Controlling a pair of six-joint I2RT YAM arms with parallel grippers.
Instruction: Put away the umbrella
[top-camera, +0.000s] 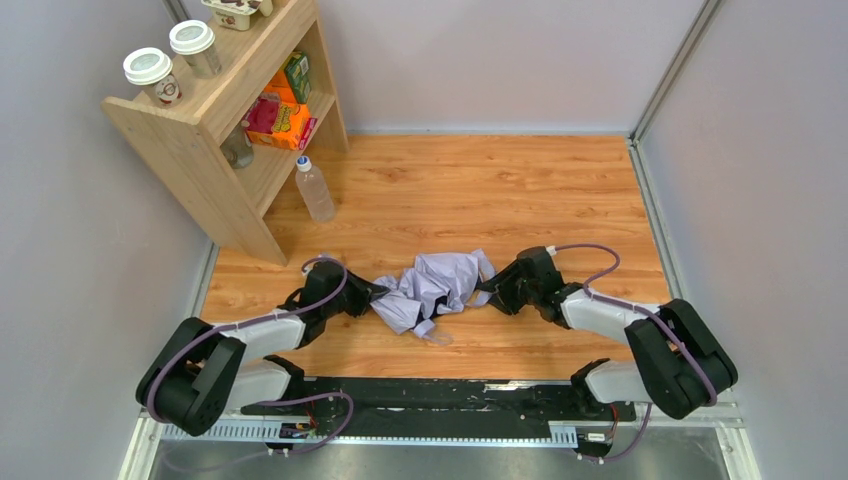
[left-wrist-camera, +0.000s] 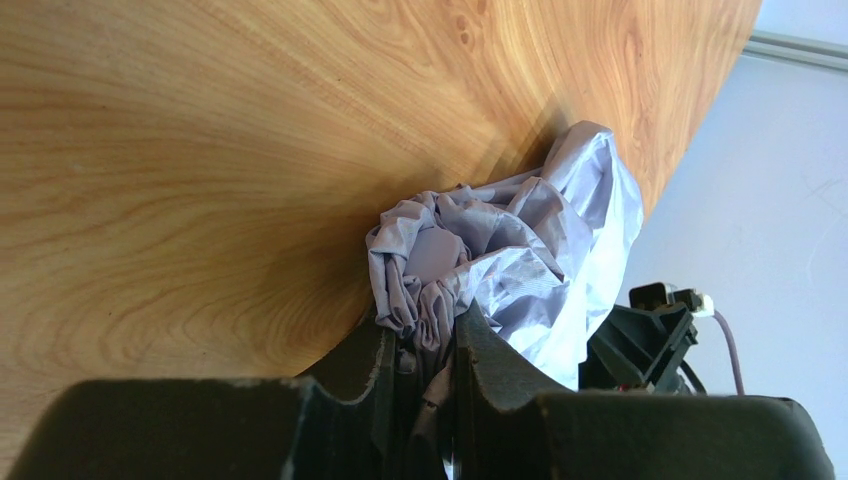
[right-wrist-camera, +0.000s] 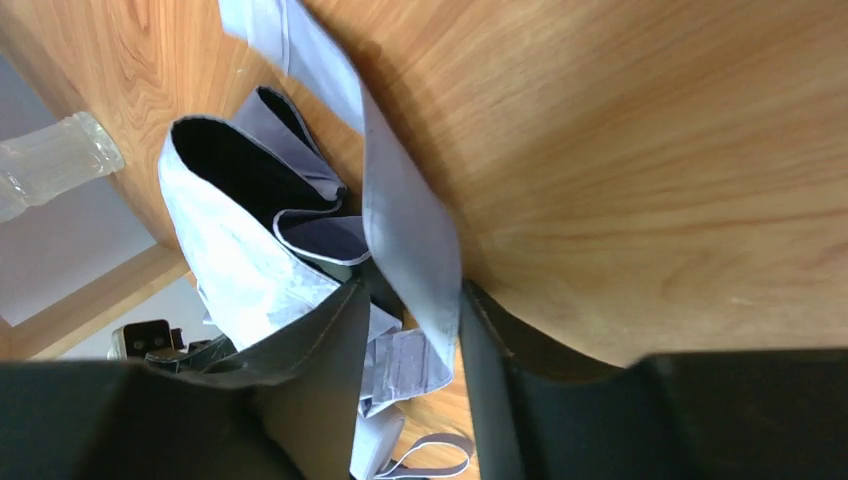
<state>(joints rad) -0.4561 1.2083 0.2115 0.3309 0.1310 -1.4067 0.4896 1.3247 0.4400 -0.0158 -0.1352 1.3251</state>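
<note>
Lavender umbrella (top-camera: 435, 285), shaft hidden — left tool (left-wrist-camera: 428, 322) clenched on fabric, right tool (right-wrist-camera: 412, 297) — hold unclear.

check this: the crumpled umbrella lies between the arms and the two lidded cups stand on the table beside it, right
No: the top view shows the two lidded cups on top of the wooden shelf. About the umbrella you are right.
</note>
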